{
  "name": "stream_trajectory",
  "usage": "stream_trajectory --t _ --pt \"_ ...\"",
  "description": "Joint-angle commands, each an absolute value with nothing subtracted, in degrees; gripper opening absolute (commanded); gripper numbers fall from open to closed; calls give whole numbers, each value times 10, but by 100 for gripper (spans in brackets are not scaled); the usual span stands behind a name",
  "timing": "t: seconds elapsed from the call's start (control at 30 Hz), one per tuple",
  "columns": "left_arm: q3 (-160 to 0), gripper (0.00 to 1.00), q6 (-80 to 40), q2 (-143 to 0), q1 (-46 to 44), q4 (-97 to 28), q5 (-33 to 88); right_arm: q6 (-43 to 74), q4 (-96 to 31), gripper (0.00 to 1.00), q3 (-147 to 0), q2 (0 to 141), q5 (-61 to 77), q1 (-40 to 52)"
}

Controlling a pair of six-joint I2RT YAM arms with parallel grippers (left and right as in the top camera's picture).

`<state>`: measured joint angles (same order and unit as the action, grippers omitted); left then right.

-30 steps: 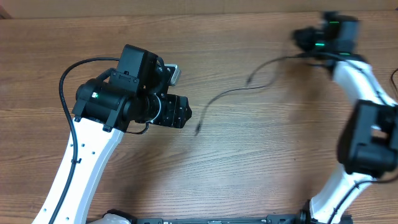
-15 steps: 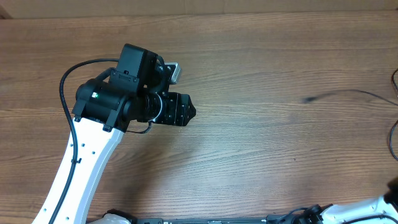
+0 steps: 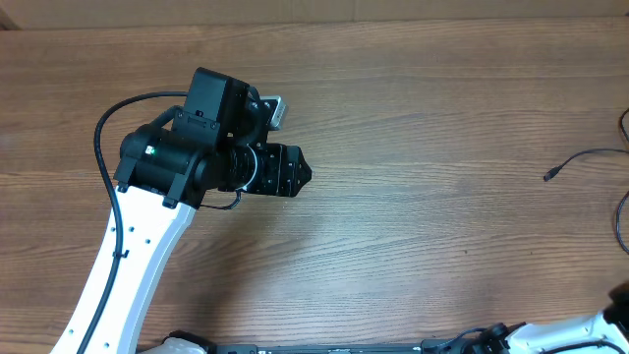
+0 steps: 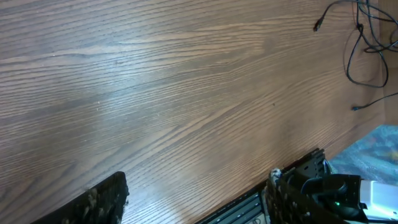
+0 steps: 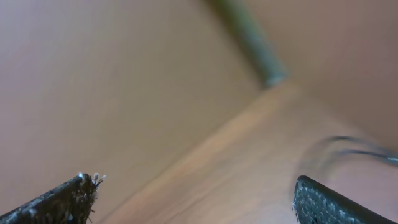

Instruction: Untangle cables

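Note:
Thin black cables lie at the table's right edge in the overhead view, with one small plug tip pointing left. The left wrist view shows the cables looped at its top right, far from my left gripper. That gripper is open over bare wood with nothing between its fingers. From overhead the left gripper sits left of centre, pointing right. My right gripper is open and empty in a blurred wrist view, with a faint cable past its right finger.
The wooden table fills the overhead view. Only a white part of the right arm shows, at the bottom right corner. The table's near edge and a black rail run along the bottom of the overhead view.
The right arm swung from the far right out of the overhead view and its gripper opened. The cable it held slid from the table's middle to the right edge. The left arm stayed put.

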<state>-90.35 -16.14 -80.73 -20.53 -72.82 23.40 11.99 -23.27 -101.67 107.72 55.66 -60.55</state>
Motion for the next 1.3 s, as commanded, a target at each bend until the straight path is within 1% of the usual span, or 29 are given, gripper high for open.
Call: stream_trajectory --t 0.0,0.07,0.1,0.27,0.33,0.4,0.5,0.6,0.7,0.97,1.07,1.2,1.23,1.27 --pt "-904 71 -163 -802 -207 -728 243 119 -243 100 -1031 1058 606 -546" --pt "-904 71 -163 -802 -207 -728 243 123 -265 100 -1030 1058 564 -512" --pt "-904 71 -163 -802 -207 -728 243 140 -284 100 -1030 1058 517 -494" --pt "-904 72 -158 -802 -207 -727 243 244 -401 100 -1028 1059 202 -415" --pt "-904 72 -158 -802 -206 -726 243 311 -443 100 -1022 1060 84 -381" --pt "-904 72 -158 -802 -207 -726 244 368 -465 100 -1011 1062 12 -353" --pt "-904 72 -158 -802 -207 -726 262 426 -465 100 -975 1066 -55 -322" --pt "-904 72 -158 -802 -206 -728 277 479 -440 100 -924 1069 -80 -311" --pt "-904 72 -158 -802 -207 -734 280 512 -377 100 -857 1070 -79 -312" --pt "-904 74 -158 -802 -206 -729 279 512 -199 100 -722 1074 -81 -345" --pt "-904 75 -159 -802 -207 -729 279 510 -158 100 -701 1083 -82 -361" --pt "-904 75 -165 -802 -207 -725 279 510 -139 100 -700 1111 -81 -383" --pt "-904 75 -168 -802 -206 -724 279 508 -135 91 -700 1120 -81 -389" --pt "-904 76 -170 -802 -207 -722 279 507 -131 64 -700 1129 -79 -394"
